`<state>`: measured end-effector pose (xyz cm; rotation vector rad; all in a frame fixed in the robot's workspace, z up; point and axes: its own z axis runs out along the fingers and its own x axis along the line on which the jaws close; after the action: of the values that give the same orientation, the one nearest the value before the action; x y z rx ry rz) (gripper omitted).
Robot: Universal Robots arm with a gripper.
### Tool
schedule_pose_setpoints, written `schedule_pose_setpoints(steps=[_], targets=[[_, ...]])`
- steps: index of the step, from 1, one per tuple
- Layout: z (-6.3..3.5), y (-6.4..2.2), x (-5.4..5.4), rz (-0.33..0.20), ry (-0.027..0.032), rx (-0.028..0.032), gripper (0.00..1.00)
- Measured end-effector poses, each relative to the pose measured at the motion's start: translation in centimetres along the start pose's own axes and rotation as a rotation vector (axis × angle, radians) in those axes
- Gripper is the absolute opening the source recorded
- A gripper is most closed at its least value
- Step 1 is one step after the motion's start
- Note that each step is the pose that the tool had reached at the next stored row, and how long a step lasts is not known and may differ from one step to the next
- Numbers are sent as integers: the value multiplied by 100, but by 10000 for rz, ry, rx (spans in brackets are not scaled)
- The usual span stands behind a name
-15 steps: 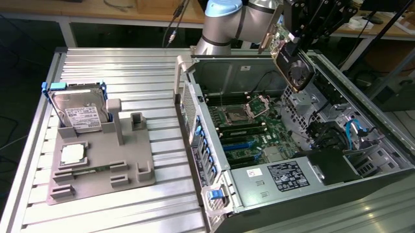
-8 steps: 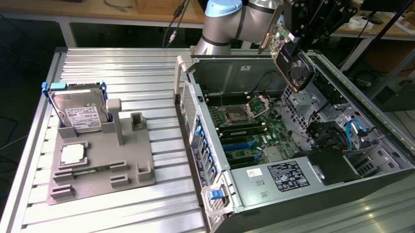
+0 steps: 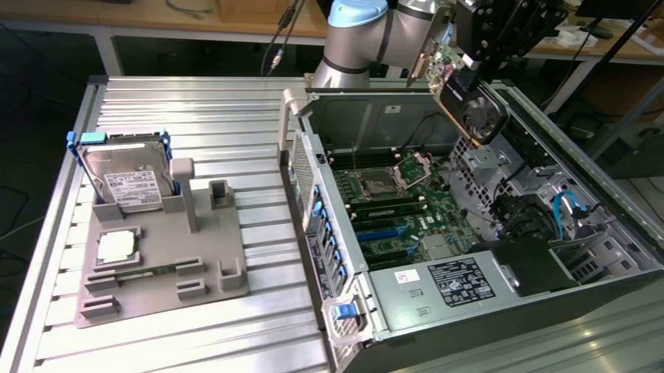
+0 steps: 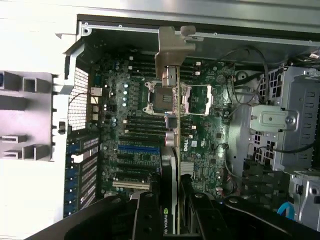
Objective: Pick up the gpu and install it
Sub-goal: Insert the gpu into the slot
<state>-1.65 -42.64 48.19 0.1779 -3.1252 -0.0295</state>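
Note:
The gpu (image 3: 469, 99), a dark card with a round fan and a silvery metal bracket, hangs tilted above the open computer case (image 3: 311, 155), over its far right part. My gripper (image 3: 472, 62) is shut on the card from above. In the wrist view the gpu (image 4: 177, 125) is seen edge-on, its metal bracket (image 4: 172, 47) at the far end, with my gripper (image 4: 172, 205) clamped on both sides of it. Below lies the motherboard (image 4: 135, 125) with its blue expansion slots (image 4: 137, 149). The card is clear of the board.
On the exterior view's left a grey fixture (image 3: 155, 256) carries the blue-framed hard drive (image 3: 130, 183) and a processor chip (image 3: 120, 247). Inside the case are the power supply (image 3: 456, 284), a drive cage (image 4: 295, 120), loose cables and the open processor socket (image 3: 379, 183).

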Motion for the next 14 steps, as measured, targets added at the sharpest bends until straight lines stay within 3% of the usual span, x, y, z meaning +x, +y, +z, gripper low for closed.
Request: schedule_pose_setpoints(steps=[7, 14], targets=[[1, 0, -1, -1283, 25, 14, 27], [7, 0, -1, -3027, 59, 31, 27]])
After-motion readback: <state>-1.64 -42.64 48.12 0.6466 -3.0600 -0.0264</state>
